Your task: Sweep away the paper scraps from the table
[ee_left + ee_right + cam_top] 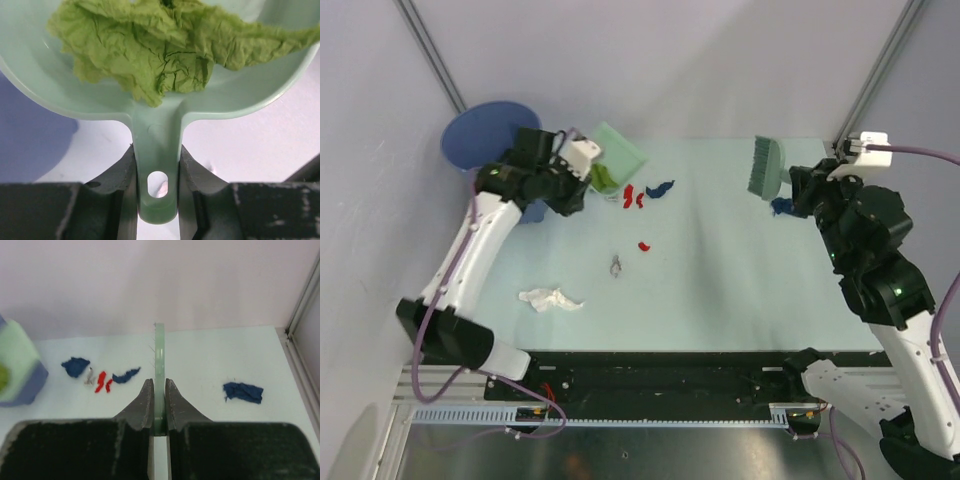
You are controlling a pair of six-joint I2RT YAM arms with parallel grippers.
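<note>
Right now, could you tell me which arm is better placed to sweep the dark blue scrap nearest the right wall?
Right: the right gripper grips the brush, with that scrap close beside it. The left gripper holds the dustpan far off by the bucket.

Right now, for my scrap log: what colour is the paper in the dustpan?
Olive green; the paper shows best in the left wrist view.
</note>
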